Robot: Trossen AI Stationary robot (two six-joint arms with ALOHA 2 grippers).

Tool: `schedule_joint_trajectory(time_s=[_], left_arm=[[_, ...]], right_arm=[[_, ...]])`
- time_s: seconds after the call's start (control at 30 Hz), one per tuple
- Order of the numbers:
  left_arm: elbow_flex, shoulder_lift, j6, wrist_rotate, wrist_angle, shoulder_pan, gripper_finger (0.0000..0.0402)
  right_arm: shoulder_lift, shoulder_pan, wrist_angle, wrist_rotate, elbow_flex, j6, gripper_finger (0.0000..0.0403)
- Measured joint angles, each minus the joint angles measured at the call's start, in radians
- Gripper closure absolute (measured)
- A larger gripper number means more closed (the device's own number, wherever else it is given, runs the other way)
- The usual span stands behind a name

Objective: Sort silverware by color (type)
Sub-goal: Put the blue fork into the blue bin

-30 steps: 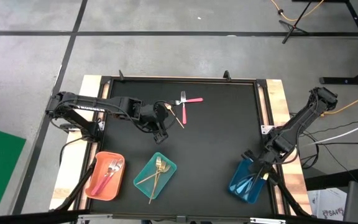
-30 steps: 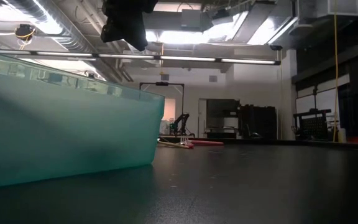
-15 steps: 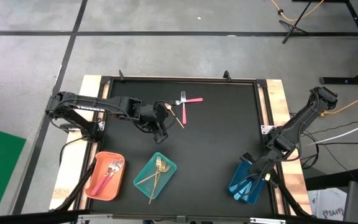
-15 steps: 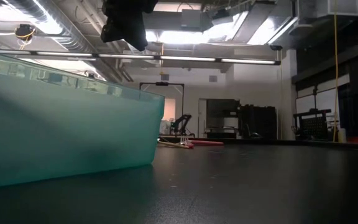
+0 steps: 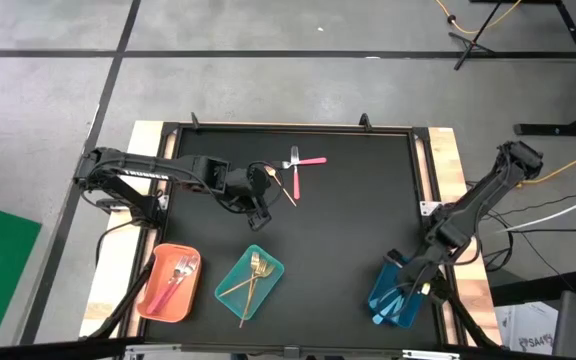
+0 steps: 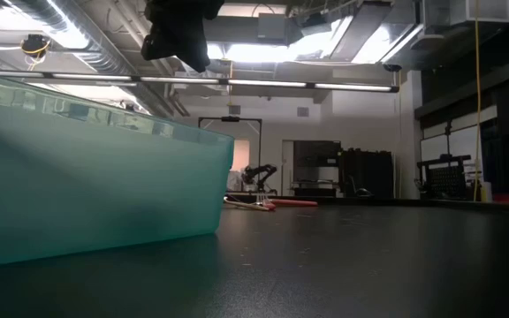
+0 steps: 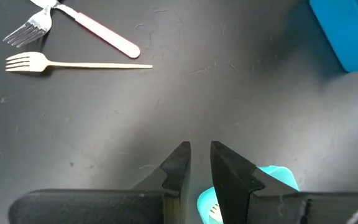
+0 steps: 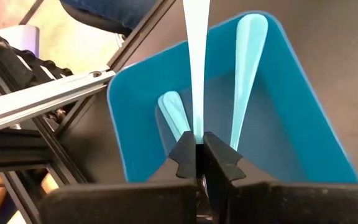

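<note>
The right gripper [image 8: 199,149] hangs over the blue tray [image 5: 393,295] at the table's near right corner, its fingers clamped on a light-blue handle [image 8: 197,56]; two more light-blue handles [image 8: 244,74] lie inside. Near the middle, the teal tray [image 5: 250,277] holds gold forks [image 5: 255,268] and the orange tray [image 5: 170,283] pink ones. Farther back, the left gripper [image 7: 196,165] hovers narrowly parted, holding nothing, near a gold fork [image 7: 73,63] and two pink forks [image 5: 303,162].

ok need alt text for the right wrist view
The right gripper is shut on a light-blue utensil handle, holding it over a blue tray. Two more light-blue handles lie inside the tray.
</note>
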Motion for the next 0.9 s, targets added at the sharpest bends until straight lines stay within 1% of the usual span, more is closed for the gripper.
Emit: schedule_joint_trajectory(time_s=[0.2,0.6,0.7,0.9], left_arm=[[0.000,0.000,-0.011,0.000,0.000,0.000,0.0345],[0.000,0.000,-0.011,0.000,0.000,0.000,0.0345],[0.000,0.000,-0.011,0.000,0.000,0.000,0.0345],[0.000,0.000,-0.011,0.000,0.000,0.000,0.0345]], right_arm=[[0.030,0.000,0.034,0.000,0.000,0.001,0.0400],[0.034,0.000,0.011,0.008,0.000,-0.005,0.0399],[0.034,0.000,0.011,0.029,0.000,-0.005,0.0382],[0.034,0.000,0.010,0.043,0.000,-0.006,0.0317]])
